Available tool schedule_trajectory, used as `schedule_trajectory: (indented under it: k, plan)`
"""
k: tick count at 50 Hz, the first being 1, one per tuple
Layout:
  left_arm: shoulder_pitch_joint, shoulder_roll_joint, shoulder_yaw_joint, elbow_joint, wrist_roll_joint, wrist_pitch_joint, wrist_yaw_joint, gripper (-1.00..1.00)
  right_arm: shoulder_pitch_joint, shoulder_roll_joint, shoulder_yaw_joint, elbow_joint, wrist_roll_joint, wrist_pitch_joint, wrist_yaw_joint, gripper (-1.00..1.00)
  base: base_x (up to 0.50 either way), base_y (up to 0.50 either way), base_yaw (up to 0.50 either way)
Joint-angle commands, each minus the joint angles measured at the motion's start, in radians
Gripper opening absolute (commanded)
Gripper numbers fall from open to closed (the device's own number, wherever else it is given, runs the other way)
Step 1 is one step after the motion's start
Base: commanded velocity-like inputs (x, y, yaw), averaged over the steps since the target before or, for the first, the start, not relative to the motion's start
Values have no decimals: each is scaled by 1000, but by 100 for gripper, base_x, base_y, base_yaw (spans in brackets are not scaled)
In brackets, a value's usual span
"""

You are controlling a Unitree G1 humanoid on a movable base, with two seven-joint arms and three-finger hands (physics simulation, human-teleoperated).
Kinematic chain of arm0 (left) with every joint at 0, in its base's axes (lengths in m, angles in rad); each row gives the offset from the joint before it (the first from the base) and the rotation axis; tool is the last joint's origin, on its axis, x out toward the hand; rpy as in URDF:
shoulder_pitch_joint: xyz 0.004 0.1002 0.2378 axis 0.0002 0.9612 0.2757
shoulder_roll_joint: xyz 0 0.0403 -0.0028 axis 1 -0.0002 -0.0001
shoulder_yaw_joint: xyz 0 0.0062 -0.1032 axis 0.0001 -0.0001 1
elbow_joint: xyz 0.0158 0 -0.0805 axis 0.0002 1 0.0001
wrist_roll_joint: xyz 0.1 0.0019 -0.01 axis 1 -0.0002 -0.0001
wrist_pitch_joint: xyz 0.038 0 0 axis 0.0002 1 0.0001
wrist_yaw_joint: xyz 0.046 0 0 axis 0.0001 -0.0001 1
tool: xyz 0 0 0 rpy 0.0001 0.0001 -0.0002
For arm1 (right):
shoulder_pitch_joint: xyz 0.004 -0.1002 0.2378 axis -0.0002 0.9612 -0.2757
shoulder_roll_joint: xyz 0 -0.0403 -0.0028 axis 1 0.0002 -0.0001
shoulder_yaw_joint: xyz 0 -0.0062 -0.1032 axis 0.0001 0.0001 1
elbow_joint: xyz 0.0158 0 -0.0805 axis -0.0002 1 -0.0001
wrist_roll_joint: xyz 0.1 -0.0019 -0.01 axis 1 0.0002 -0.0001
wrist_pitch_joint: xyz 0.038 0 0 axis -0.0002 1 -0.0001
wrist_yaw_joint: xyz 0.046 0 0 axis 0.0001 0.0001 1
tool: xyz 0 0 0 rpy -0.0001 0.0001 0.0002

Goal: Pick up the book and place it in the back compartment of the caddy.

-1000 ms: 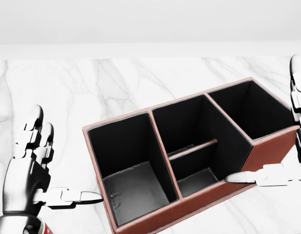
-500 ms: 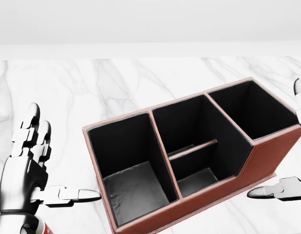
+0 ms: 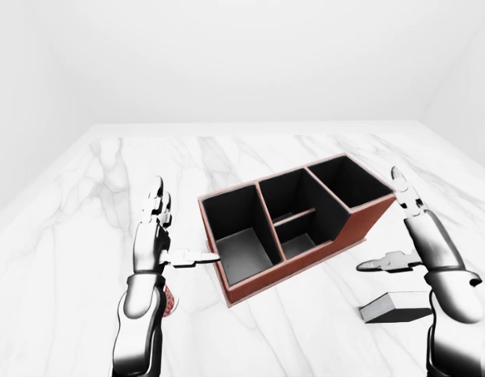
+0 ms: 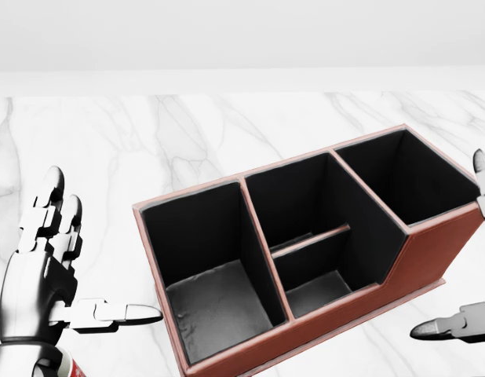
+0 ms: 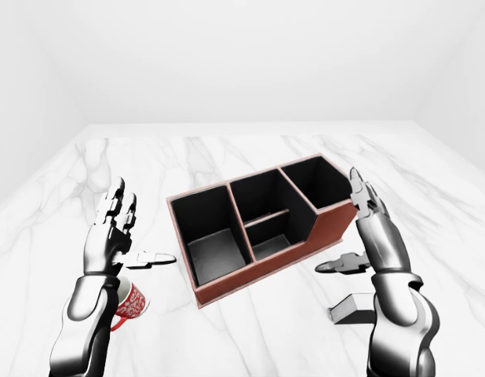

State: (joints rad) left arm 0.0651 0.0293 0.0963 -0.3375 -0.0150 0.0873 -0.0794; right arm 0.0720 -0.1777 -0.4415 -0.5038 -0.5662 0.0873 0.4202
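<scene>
A reddish-brown caddy (image 3: 360, 222) with black-lined compartments stands slanted on the marble table (image 3: 85, 196). A grey book (image 3: 395, 307) lies flat on the table at the lower right of the left-eye view, just below my right hand (image 3: 399, 236). That hand is open, fingers raised and thumb pointing toward the caddy's right end, apart from it. My left hand (image 3: 168, 232) is open too, its thumb tip close to the caddy's left wall. In the head view the caddy (image 4: 431, 251) fills the middle and the book is out of frame.
A red patterned mug (image 5: 129, 302) stands beside my left forearm at the lower left of the right-eye view. White walls rise beyond the table's far edge at the top of each view.
My right hand has drawn away from the caddy's right end, down and to the right, its thumb leaving the wall. The left hand and caddy have barely moved.
</scene>
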Motion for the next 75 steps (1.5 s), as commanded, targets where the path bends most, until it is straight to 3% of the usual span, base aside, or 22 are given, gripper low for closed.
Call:
schedule_trajectory:
  k: [1, 27, 43, 64, 75]
  plan:
    - [-2, 1, 2, 5, -1, 0, 0, 100, 26, 11, -11, -4, -36, 0, 34, 100, 0, 0, 0]
    - [-3, 1, 0, 9, 2, 0, 2, 100, 67, 29, -52, -16, -74, -4, 106, 100, 0, 0, 0]
    - [-4, 1, 1, 5, 1, 0, 2, 100, 76, 18, -55, 68, -110, -83, 73, 100, 0, 0, 0]
    - [-9, 2, 3, 15, 0, 0, 4, 100, 97, 7, -76, 140, -150, -161, 66, 100, 0, 0, 0]
    - [-8, 3, 3, 19, 0, 0, 4, 100, 110, 9, -85, 154, -167, -175, 75, 100, 0, 0, 0]
